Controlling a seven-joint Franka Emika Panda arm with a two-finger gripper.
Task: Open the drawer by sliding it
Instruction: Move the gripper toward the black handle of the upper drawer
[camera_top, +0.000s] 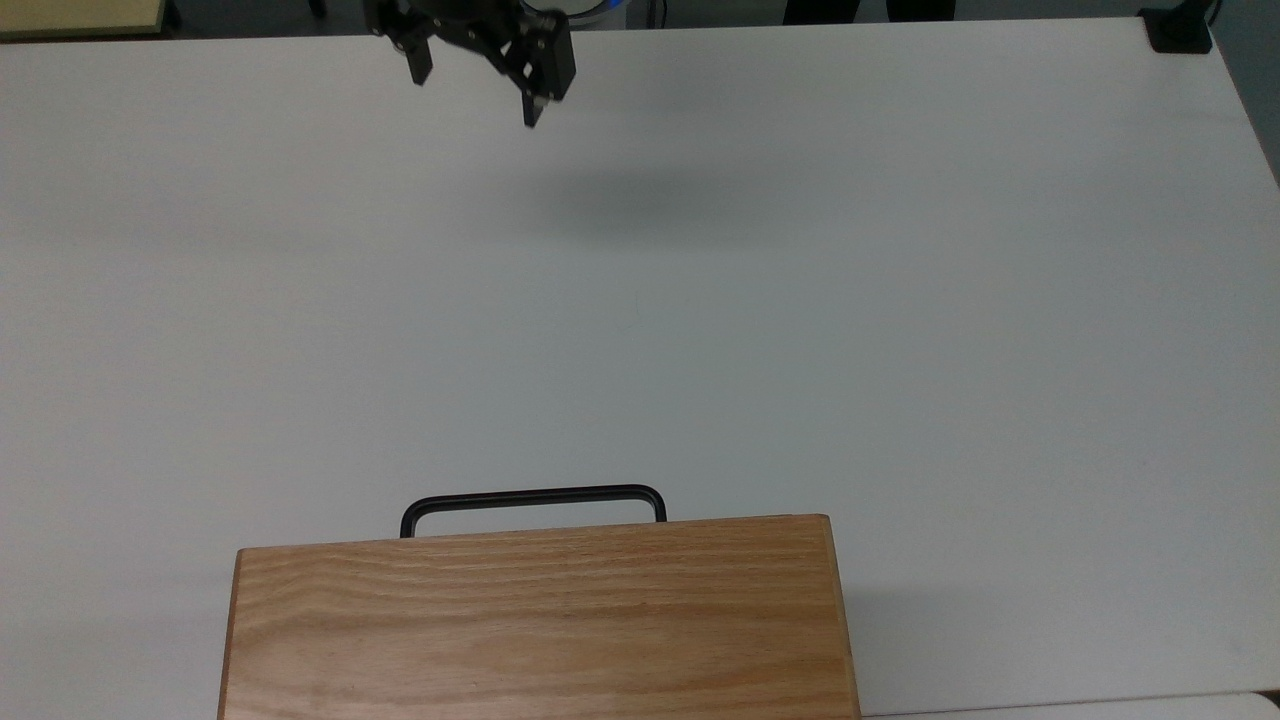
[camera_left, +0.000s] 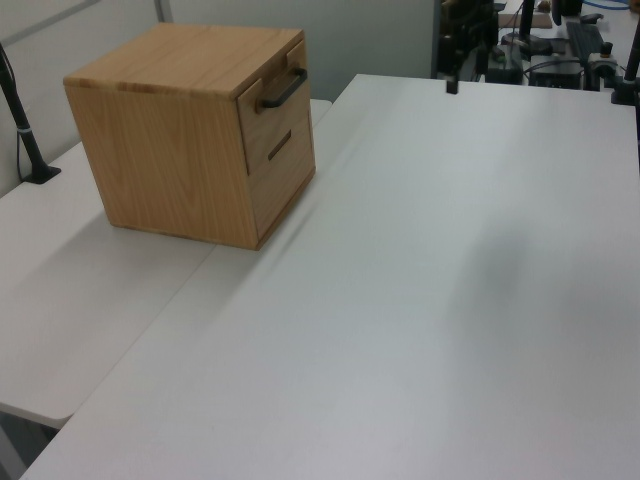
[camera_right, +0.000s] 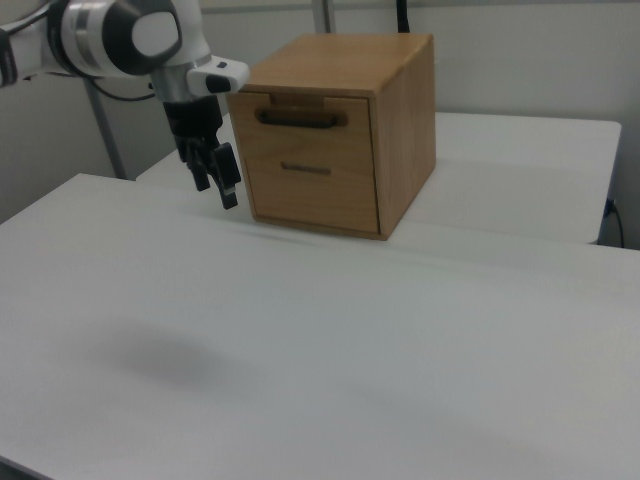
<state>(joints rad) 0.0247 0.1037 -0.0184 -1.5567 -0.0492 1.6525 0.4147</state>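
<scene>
The drawer (camera_right: 310, 125) is the upper front of an oak cabinet (camera_top: 540, 620) and sits flush with it, shut. Its black bar handle (camera_top: 533, 497) juts past the cabinet's top edge in the top view, and the handle (camera_left: 285, 90) also shows in the left view. My gripper (camera_top: 474, 97) hangs above the table's far edge, a long way from the handle, open with nothing between its fingers. In the right view the gripper (camera_right: 215, 185) hangs to the left of the cabinet, fingers pointing down. In the left view one finger (camera_left: 452, 85) shows at the table's far end.
The cabinet stands near the seam of two white tables (camera_top: 900, 350). A lower front with a slot pull (camera_right: 305, 168) sits under the drawer. A black clamp (camera_top: 1180, 30) holds the top view's upper right corner. A black post (camera_left: 25, 130) stands at the left view's left.
</scene>
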